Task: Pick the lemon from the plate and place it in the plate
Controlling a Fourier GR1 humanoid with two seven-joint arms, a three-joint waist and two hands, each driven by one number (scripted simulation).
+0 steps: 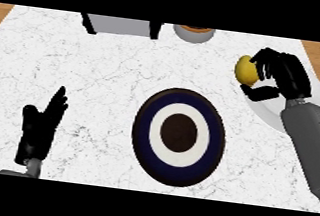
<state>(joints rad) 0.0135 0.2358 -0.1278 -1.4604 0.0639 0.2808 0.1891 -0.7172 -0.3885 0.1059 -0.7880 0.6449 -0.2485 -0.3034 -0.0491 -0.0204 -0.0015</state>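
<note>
A yellow lemon (pixel 245 70) is at the right of the counter, with my right hand (pixel 280 74) curled round it from the right; only its left side shows. Under that hand and forearm lies a white plate (pixel 267 111), mostly hidden. I cannot tell if the lemon rests on this plate or hangs just above it. A dark blue plate with a white ring and a brown centre (pixel 179 136) lies in the middle of the counter, left of and nearer than the lemon. My left hand (pixel 40 126) rests open at the lower left, fingers up.
A grey box-like appliance (pixel 122 26) stands at the counter's far edge, and a round container with a brown top (pixel 194 33) is beside it. The white marble counter (pixel 86 70) has wooden floor showing past its far corners.
</note>
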